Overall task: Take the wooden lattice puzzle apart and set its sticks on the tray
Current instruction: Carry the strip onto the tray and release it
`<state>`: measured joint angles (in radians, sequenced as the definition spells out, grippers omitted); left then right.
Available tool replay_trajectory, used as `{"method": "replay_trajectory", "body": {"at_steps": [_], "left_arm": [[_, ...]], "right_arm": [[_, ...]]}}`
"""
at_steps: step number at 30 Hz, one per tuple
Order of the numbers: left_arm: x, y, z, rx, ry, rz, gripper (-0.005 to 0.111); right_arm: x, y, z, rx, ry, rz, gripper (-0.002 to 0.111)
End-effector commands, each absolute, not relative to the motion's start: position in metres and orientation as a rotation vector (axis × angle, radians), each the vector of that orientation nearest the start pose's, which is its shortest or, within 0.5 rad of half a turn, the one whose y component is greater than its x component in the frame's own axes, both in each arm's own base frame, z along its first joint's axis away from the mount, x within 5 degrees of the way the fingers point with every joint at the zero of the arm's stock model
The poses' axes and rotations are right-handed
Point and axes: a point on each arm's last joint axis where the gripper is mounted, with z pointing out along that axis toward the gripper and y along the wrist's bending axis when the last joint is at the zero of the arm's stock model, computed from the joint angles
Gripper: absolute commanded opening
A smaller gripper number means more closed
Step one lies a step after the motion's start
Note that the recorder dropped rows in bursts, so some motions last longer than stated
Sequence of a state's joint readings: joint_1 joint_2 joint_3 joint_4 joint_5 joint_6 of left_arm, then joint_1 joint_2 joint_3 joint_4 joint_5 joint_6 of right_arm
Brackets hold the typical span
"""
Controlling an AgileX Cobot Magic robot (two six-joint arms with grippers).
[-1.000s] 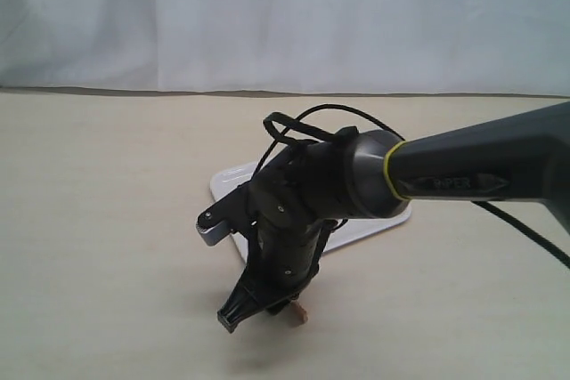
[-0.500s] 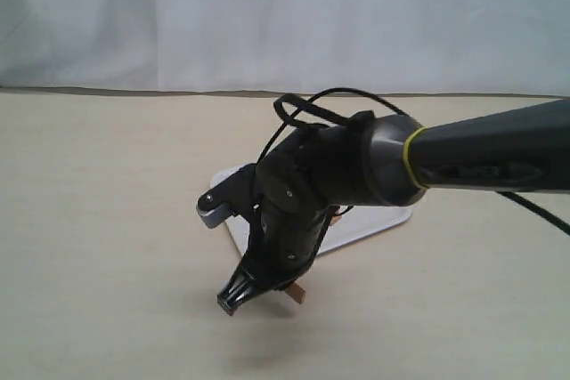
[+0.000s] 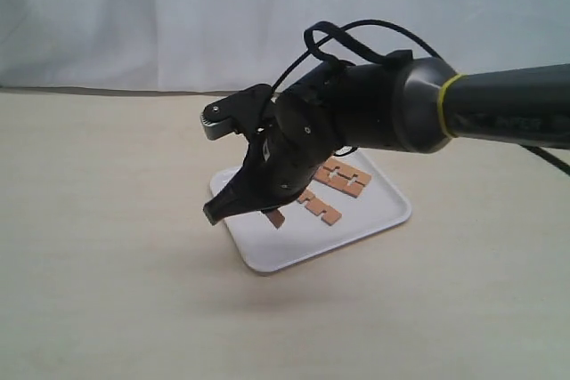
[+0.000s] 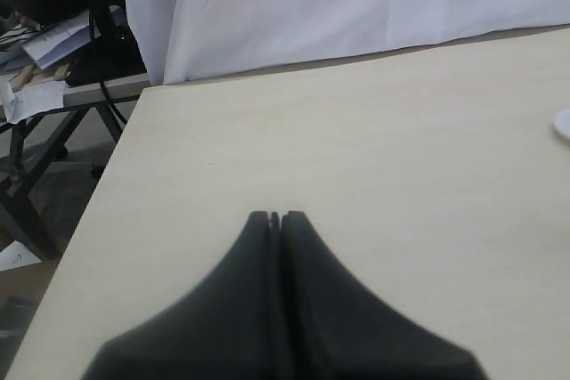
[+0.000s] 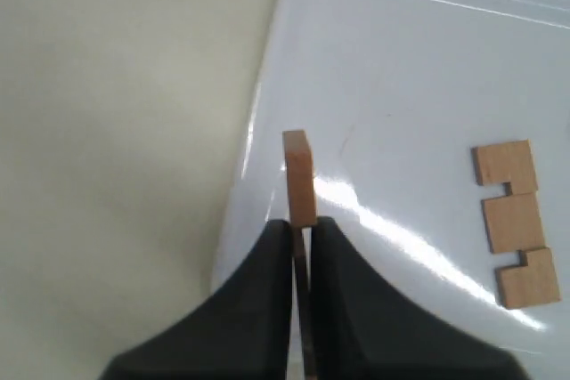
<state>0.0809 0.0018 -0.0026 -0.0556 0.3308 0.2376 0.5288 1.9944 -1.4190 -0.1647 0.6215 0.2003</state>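
Gripping one stick (image 5: pixel 298 166), the right pincer (image 5: pixel 303 225) hangs over the tray (image 5: pixel 401 68).

The pale beige table (image 3: pixel 98 255) runs back to a white cloth curtain (image 3: pixel 160 15) hanging along its far edge. Beyond one table corner, the left wrist view shows loose papers (image 4: pixel 49 40), a dark cable (image 4: pixel 103 86) and dark frame legs (image 4: pixel 40 144).
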Motion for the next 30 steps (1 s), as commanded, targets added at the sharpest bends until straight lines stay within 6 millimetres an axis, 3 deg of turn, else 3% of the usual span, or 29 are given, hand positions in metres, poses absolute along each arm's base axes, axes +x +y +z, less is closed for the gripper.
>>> {"method": "replay_trajectory", "body": {"at_steps": [1, 4, 8, 11, 16, 19, 22, 30], "left_arm": [[0.054, 0.002, 0.184, 0.109, 1.805, 0.166, 0.0], [0.054, 0.002, 0.184, 0.109, 1.804, 0.166, 0.0], [0.054, 0.002, 0.184, 0.109, 1.804, 0.166, 0.0], [0.054, 0.002, 0.184, 0.109, 1.804, 0.166, 0.0], [0.054, 0.002, 0.184, 0.109, 1.804, 0.166, 0.0], [0.054, 0.002, 0.184, 0.109, 1.804, 0.166, 0.0], [0.054, 0.002, 0.184, 0.109, 1.804, 0.166, 0.0], [0.054, 0.002, 0.184, 0.109, 1.804, 0.166, 0.0]], "right_arm": [[0.39, 0.201, 0.164, -0.47, 2.641, 0.094, 0.005], [0.395, 0.198, 0.147, -0.427, 2.668, 0.105, 0.008], [0.398, 0.193, 0.139, -0.376, 2.692, 0.099, 0.043], [0.396, 0.192, 0.146, -0.38, 2.696, 0.093, 0.048], [0.382, 0.184, 0.194, -0.467, 2.68, 0.057, 0.047], [0.371, 0.176, 0.213, -0.525, 2.719, -0.004, 0.032], [0.361, 0.167, 0.212, -0.564, 2.79, -0.106, 0.005], [0.324, 0.139, 0.173, -0.507, 2.909, -0.087, 0.005]]}}
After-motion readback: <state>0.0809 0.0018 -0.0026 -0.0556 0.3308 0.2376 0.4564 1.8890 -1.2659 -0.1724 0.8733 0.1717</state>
